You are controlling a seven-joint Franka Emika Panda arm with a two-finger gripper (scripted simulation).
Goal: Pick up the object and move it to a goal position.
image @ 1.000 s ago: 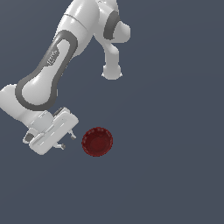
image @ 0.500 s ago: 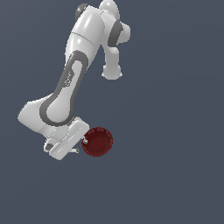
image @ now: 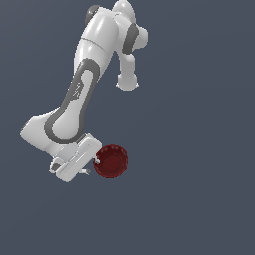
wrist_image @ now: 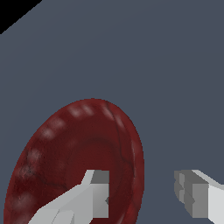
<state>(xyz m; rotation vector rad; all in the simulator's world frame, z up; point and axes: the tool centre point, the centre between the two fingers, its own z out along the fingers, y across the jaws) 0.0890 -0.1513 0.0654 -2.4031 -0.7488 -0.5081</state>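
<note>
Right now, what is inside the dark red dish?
Nothing rests in the dish; its bowl looks bare. One gripper fingertip hangs over the inside, the other beyond the rim. What lies beneath the dish is covered.

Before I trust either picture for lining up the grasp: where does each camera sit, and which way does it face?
Exterior view: off the arm, apparently looking down on the floor; shows the white arm, gripper and red dish.
Wrist view: on the wrist, looking past the fingers at the dish; one finger overlaps its inside, the other lies outside.
Shared: dish and gripper.
</note>
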